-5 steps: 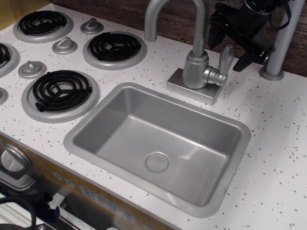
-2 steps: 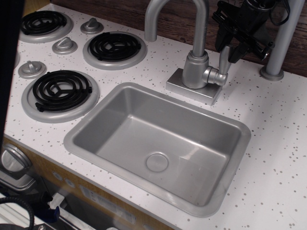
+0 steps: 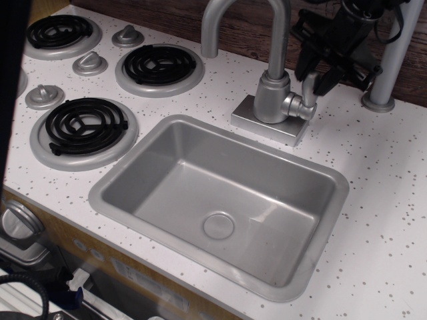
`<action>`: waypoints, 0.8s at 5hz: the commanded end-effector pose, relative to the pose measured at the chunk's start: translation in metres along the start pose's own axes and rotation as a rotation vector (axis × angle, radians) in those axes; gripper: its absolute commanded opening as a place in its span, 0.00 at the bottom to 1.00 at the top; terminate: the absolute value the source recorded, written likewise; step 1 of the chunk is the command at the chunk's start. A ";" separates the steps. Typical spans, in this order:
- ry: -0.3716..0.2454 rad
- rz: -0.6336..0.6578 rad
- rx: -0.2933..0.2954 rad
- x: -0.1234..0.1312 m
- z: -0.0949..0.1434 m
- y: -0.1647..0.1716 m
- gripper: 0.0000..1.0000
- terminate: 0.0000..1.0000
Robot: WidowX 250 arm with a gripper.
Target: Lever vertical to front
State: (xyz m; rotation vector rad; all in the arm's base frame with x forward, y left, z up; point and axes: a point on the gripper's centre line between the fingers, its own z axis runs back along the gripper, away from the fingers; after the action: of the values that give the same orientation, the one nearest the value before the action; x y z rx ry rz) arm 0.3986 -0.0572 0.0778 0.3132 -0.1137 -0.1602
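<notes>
The lever (image 3: pixel 309 93) is a small silver-grey paddle on a side stub (image 3: pixel 293 105) of the tap body (image 3: pixel 272 93), and it stands about upright. Most of it shows; the upper paddle is in view between my black gripper's fingers. The gripper comes down from the top right. Its two fingers stand on either side of the paddle and look closed against it.
The tall curved spout (image 3: pixel 279 33) rises just left of the gripper. A grey post (image 3: pixel 390 63) stands close to its right. The sink basin (image 3: pixel 107 193) lies in front. Burners (image 3: pixel 159 65) and stove knobs (image 3: pixel 89 63) are at the left. A dark blurred band (image 3: pixel 10 80) covers the left edge.
The gripper has moved left and down from beside the lever onto it, and its fingers now straddle the upper paddle, which still shows between them. The lever still stands about upright.
</notes>
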 end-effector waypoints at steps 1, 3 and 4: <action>-0.031 0.067 -0.036 -0.013 0.010 0.006 0.00 0.00; -0.030 0.099 -0.088 -0.021 -0.010 0.006 0.00 0.00; -0.028 0.101 -0.074 -0.023 -0.006 0.005 1.00 0.00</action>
State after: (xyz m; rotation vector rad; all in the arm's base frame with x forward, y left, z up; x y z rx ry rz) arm 0.3695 -0.0484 0.0464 0.2582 -0.0661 -0.0691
